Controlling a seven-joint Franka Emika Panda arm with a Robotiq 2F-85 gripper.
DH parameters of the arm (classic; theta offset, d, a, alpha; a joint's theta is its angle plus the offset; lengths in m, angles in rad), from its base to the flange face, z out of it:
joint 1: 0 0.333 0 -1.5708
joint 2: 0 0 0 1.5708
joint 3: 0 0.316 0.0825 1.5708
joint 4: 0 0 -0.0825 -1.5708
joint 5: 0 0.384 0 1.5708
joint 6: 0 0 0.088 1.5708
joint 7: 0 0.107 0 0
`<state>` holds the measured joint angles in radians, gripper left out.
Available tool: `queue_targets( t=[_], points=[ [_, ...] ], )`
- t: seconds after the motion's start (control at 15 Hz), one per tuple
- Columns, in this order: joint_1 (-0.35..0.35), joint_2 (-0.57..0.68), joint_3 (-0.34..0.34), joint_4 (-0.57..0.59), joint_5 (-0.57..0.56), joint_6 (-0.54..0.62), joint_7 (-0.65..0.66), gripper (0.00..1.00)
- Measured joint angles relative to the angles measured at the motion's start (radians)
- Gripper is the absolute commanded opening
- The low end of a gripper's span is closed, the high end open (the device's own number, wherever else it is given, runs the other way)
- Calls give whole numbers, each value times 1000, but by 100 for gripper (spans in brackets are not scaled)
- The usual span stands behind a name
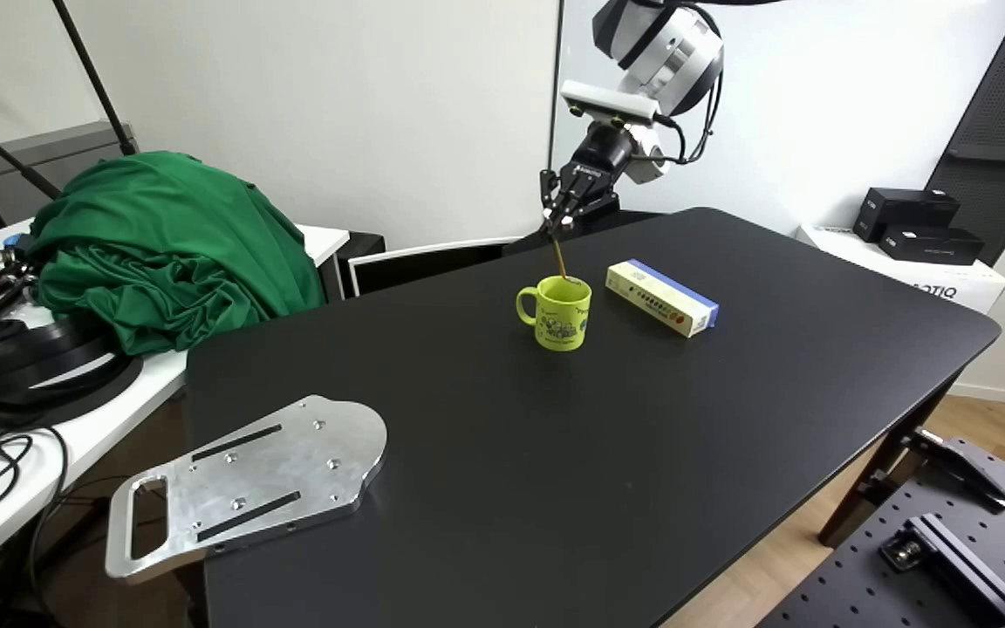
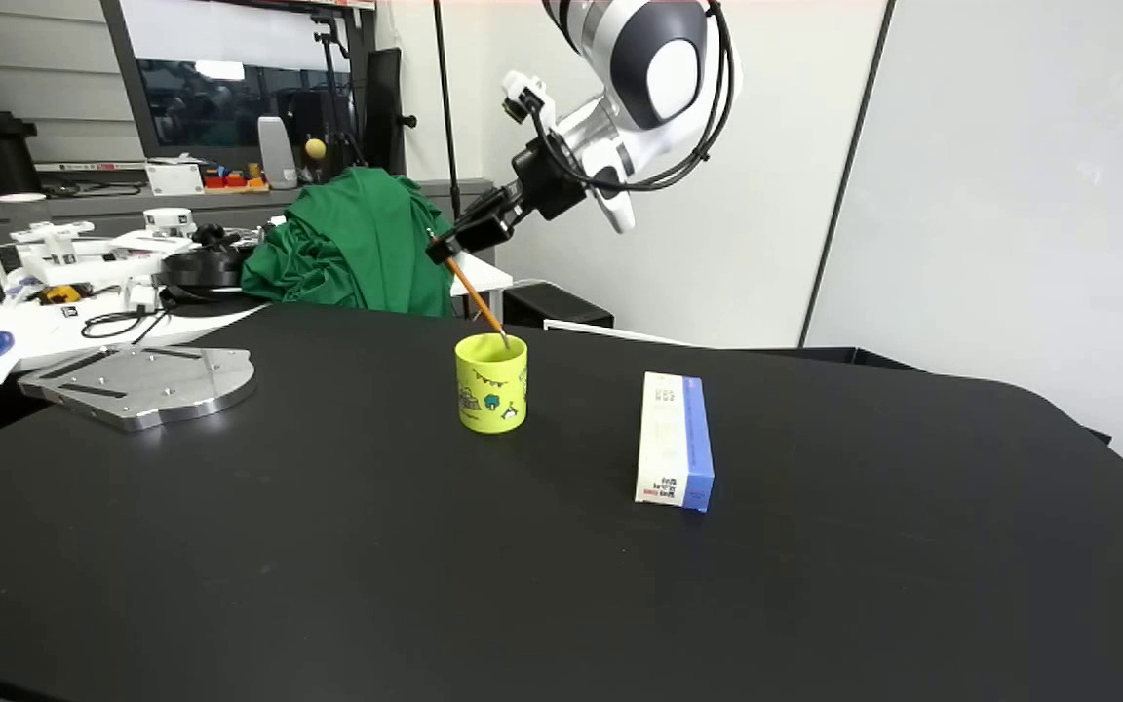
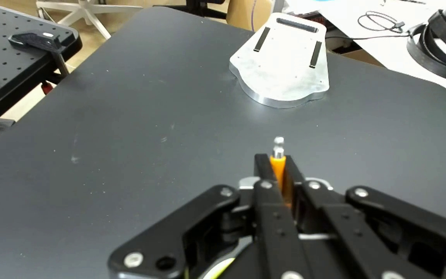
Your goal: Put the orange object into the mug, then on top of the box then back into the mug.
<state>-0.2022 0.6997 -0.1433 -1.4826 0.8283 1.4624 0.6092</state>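
Note:
My gripper [image 3: 278, 170] is shut on the orange object [image 2: 477, 294], a thin stick with a silvery end poking out past the fingertips in the wrist view. The stick slants downward from the jaws, its lower tip at the mouth of the lime-green mug [image 2: 491, 395]. How deep that tip reaches cannot be told. The mug stands upright on the table, its handle showing in an exterior view [image 1: 524, 305]; the wrist view gives only a sliver of lime at the bottom. Beside the mug lies the box [image 1: 655, 296], pale on top with a blue strip, nothing on it.
A flat silvery metal plate [image 1: 267, 480] rests near a table edge, away from the mug. Green cloth [image 1: 162, 253] is heaped on a white side table with cables. A perforated dark board [image 3: 14, 50] stands off another table edge.

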Motion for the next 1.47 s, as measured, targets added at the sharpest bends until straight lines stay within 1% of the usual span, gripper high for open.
queue_targets(
  t=[0.13,0.27,0.4,0.73,0.87,1.07,1.27,1.47],
  points=[
    [0,-6,-2,4,-11,-38,0,2],
    [2,-9,-8,13,-50,-64,-2,2],
    [8,-9,-22,23,-137,-60,-23,2],
    [8,-9,-40,24,-401,9,-206,2],
    [7,-9,-43,22,-494,64,-280,2],
    [7,-9,-46,8,-606,186,-389,2],
    [7,-9,-46,-20,-688,326,-503,2],
    [-1,-11,-43,-65,-735,490,-626,2]
  ],
)
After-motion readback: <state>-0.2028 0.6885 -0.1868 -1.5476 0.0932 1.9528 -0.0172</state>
